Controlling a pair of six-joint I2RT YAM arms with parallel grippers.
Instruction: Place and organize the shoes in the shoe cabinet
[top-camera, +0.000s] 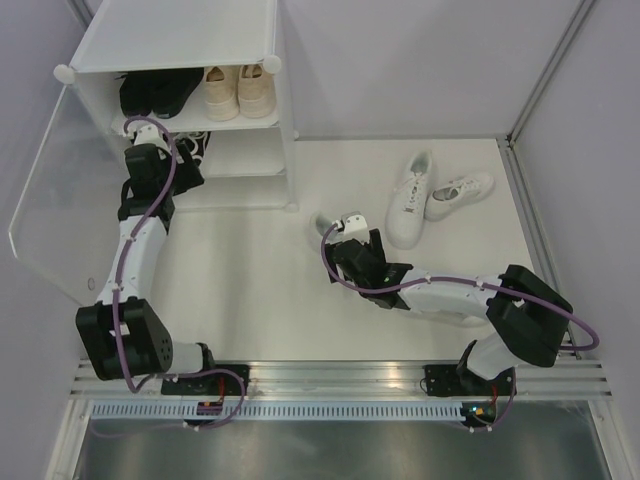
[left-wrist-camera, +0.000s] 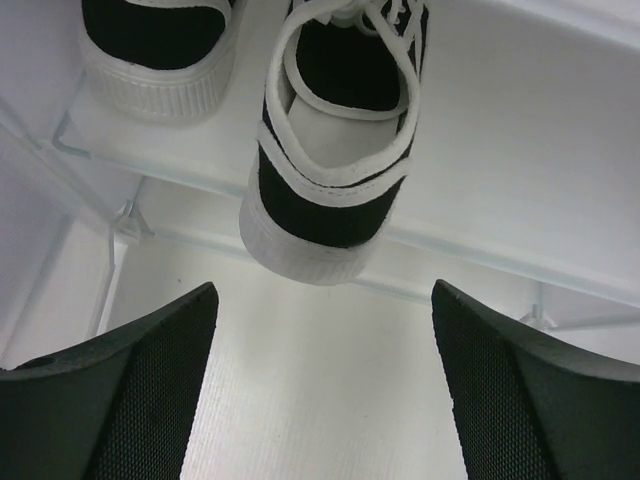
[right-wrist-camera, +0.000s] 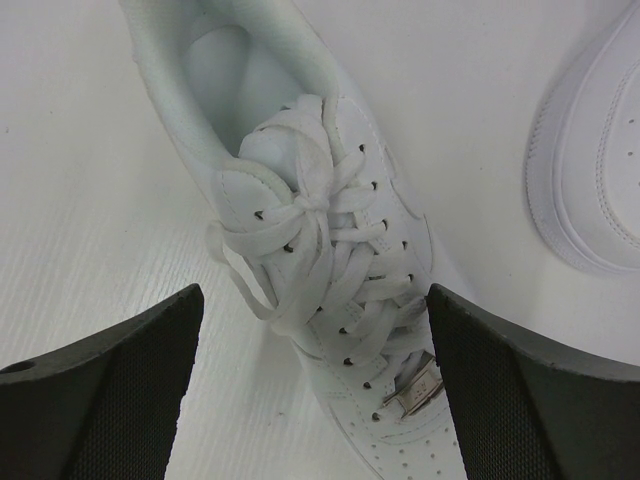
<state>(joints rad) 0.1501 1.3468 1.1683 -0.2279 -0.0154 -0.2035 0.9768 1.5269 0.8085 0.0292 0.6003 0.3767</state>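
White counter (top-camera: 250, 300) is being shared by a shoe cabinet (top-camera: 170, 40), door open, and loose shoes. Below the shelf with the black pair (top-camera: 155, 92) and beige pair (top-camera: 240, 90), the left fingers (left-wrist-camera: 120, 390) are wide apart, starting to close. A black-and-white shoe (left-wrist-camera: 335, 160) is lying just ahead, heel overhanging its shelf. The right fingers (right-wrist-camera: 110, 390) are being held spread, empty, above a white laced shoe (right-wrist-camera: 320, 250) — two other white shoes (top-camera: 410, 200) are lying nearby.
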